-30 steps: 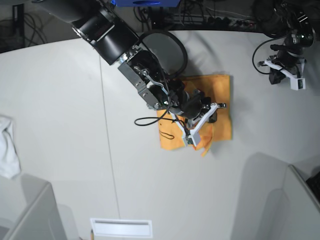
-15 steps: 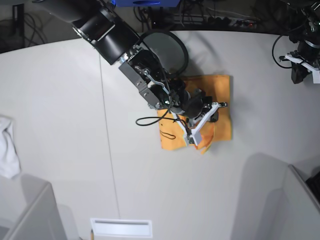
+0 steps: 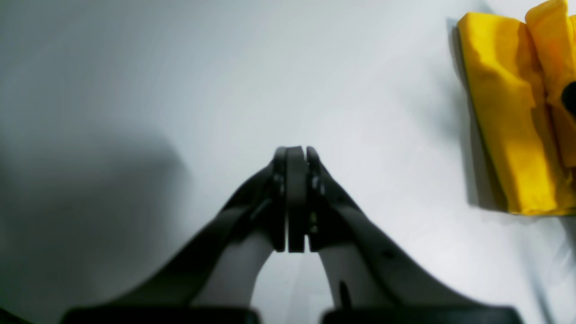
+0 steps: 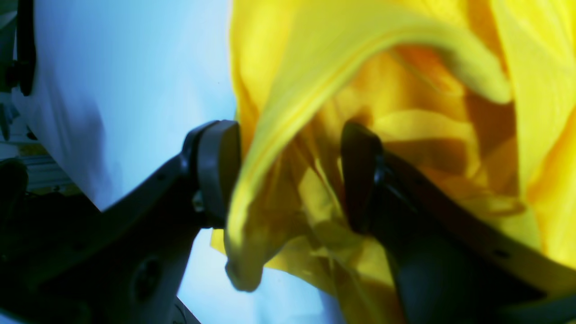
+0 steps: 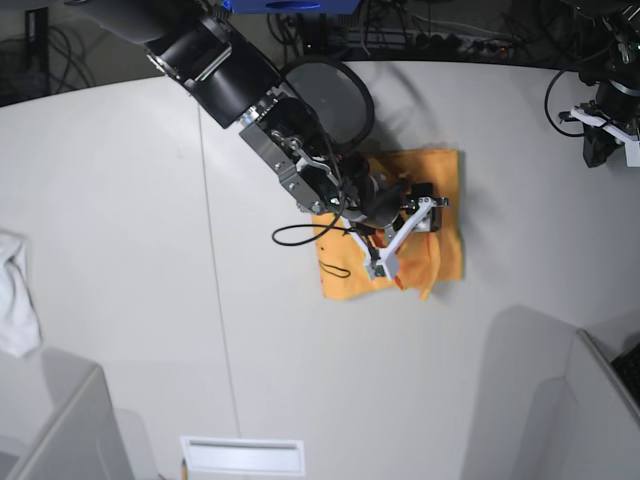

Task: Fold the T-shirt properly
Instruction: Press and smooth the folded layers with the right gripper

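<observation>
The T-shirt (image 5: 448, 190) lies as a folded light-orange rectangle in the middle of the white table. My right gripper (image 5: 405, 232) sits over its front edge. In the right wrist view the right gripper (image 4: 288, 175) is open. A loose fold of the T-shirt (image 4: 360, 58) hangs between its dark fingers (image 4: 218, 171) and is not pinched. My left gripper (image 5: 610, 135) hovers at the far right edge of the table, away from the cloth. Seen from the wrist, the left gripper (image 3: 290, 198) is shut on nothing, with the T-shirt (image 3: 504, 135) off to its right.
A small white cloth (image 5: 15, 295) lies at the table's left edge. Grey boxes stand at the front left (image 5: 60, 420) and front right (image 5: 560, 400), with a white slotted tray (image 5: 240, 455) between them. Cables run along the back edge.
My right gripper has opened and let go of the fold, which has dropped lower right. My left arm has swung out to the table's right edge.
</observation>
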Robot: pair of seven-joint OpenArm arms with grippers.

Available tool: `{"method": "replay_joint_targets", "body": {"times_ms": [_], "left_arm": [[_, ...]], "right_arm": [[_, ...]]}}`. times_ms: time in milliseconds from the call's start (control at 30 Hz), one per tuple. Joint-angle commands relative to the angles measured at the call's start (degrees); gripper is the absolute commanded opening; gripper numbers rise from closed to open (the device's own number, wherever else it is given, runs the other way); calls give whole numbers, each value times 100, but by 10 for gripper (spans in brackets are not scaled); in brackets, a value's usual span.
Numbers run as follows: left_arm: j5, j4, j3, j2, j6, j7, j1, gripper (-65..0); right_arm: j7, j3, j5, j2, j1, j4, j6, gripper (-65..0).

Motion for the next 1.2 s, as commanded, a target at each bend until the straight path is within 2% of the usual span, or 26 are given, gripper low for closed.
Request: {"method": "replay_joint_targets", "body": {"times_ms": [0,33,100,233,433,533,700,800,867,933,967,1033,1167], "left_arm": [[-63,80,-49,-103,-39,-111,1,-650],[-63,80,-49,-112,-39,-111,1,-650],[-54,80,-49,-112,-39,-111,1,-650],[-54,71,-49,-112,-39,-111,1,-650],[-54,71,-49,-103,-39,-120,-8,-650],[-54,18,-49,-94,-39,-120,-8,-650],[-63,-360,-58,-112,-39,-138,-122,-650],[-72,-518,-58,-120,-47,-138,-140,-650],[-80,-509,-58,-112,-47,-138,-140,-650],[-80,-518,-58,-120,-47,-138,-140,-650],[-80,-518,-58,-120,-47,-138,-140,-650],[-80,-509,-58,-120,-47,-138,-140,-650],[-80,-509,-58,-112,-47,-138,-140,-650]], "right_arm": [[77,11,36,-84,119,201,63,-348],[68,11,36,-84,119,280,54,-359],[-29,-68,36,-84,119,447,-166,-363],[-99,-561,36,-84,163,807,-447,-359],[-37,-1053,44,-146,330,587,-412,-359],[226,-1536,71,-155,506,623,-403,-359],[719,-2468,1055,-128,1279,1036,-350,-363],[560,-2486,967,56,1508,1537,-386,-366],[332,-2345,836,347,1526,1897,-755,-368],[-46,-2064,827,601,1411,2152,-1212,-419],[-222,-1932,827,707,1341,2231,-1326,-480],[-468,-1598,818,883,1227,2267,-1370,-650],[-626,-1194,818,1076,1077,2082,-1397,-650]]}}
